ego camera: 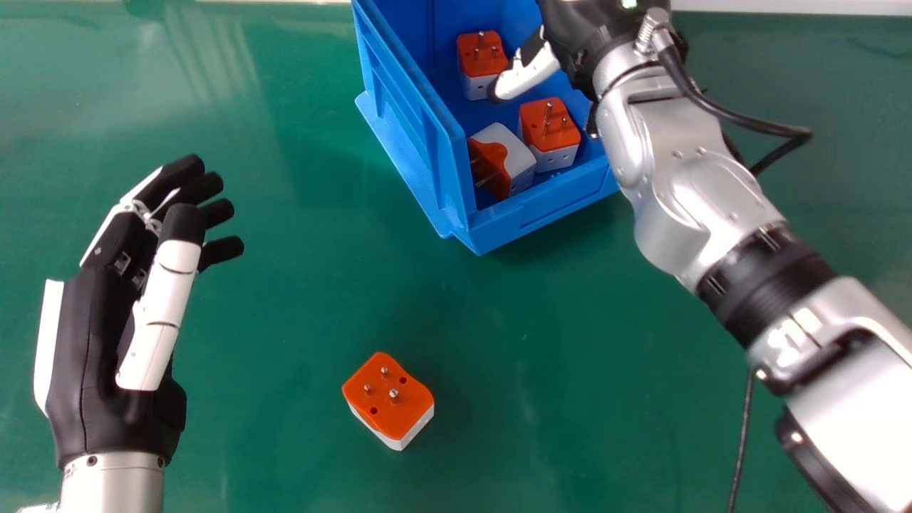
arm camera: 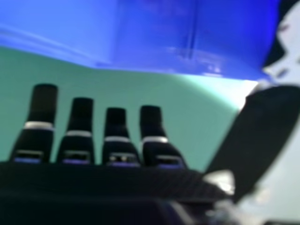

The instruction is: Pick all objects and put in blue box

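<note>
In the head view, my right hand (ego camera: 581, 32) is over the right side of the blue box (ego camera: 420, 142), its white thumb above the box's interior. Three orange and white plug adapters lie in the box: one at the back (ego camera: 482, 60), one at the front right (ego camera: 548, 132) and one tipped on its side (ego camera: 504, 160). Another adapter (ego camera: 388, 399) rests on the green table, pins up, nearer to me. My left hand (ego camera: 107, 320) is at the left with relaxed fingers, holding nothing. The right hand view shows my right hand (arm camera: 124, 150) with straight fingers and nothing in them, beside the blue box (arm camera: 140, 37).
The green table (ego camera: 285, 299) extends around the box. A black cable (ego camera: 744, 434) runs down the right side beneath my right arm, and another cable loops from my right wrist. A pale strip borders the table's far edge.
</note>
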You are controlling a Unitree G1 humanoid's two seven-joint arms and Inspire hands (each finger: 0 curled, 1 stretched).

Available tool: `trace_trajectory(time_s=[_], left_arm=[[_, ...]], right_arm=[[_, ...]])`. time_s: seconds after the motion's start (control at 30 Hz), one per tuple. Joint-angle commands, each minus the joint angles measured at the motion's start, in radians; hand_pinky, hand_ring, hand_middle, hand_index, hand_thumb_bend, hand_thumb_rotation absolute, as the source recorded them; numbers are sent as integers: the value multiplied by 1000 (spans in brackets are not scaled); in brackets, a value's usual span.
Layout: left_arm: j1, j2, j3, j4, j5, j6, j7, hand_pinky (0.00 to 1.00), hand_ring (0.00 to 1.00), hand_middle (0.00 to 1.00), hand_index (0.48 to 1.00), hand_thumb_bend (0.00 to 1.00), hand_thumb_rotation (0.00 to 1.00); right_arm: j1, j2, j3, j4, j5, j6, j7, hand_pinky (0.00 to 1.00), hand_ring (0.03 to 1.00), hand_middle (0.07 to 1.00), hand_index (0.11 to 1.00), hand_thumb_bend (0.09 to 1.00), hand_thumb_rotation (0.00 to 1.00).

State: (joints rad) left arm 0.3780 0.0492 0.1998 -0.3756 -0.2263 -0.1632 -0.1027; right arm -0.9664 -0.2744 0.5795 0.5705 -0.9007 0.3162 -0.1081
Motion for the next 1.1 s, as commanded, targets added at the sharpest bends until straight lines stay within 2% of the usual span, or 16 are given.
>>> trace_trajectory(time_s=[0.0,0.1,0.3,0.43,0.5,0.7,0.83,0.9,1.07], left_arm=[[-3,4,-3,-22,6,-5,-1,724,799,820,795,678,671],[-2,1,-5,-33,9,4,4,730,803,824,800,671,675],[-2,-1,-4,-42,2,17,9,744,810,827,803,644,674],[-8,2,-4,-33,-2,10,0,743,809,826,800,642,669],[-8,3,-4,-36,-1,13,0,752,815,831,805,634,669],[0,-1,-5,-49,13,23,13,757,821,838,814,599,675],[-1,-5,-10,-50,14,19,16,714,800,821,795,606,663],[2,-5,-13,-49,12,15,12,706,796,818,791,608,659],[6,-7,-15,-49,9,11,10,754,819,837,809,568,667]], right_arm=[[31,-41,-20,-132,-25,17,39,674,834,873,839,874,253],[104,-74,-49,-284,-34,45,99,676,835,876,842,870,249],[294,-114,-121,-599,-52,105,193,672,822,869,832,837,262],[446,-137,-158,-787,-87,101,193,665,816,864,827,826,273],[531,-144,-187,-869,-81,70,168,655,809,858,822,822,285],[770,-143,-280,-1046,-10,-56,111,608,771,817,791,800,332],[913,-132,-324,-1103,23,-159,38,592,756,803,782,770,348],[983,-130,-342,-1114,49,-225,-6,586,750,798,777,759,349],[1126,-131,-368,-1120,84,-367,-72,564,724,773,755,717,333]])
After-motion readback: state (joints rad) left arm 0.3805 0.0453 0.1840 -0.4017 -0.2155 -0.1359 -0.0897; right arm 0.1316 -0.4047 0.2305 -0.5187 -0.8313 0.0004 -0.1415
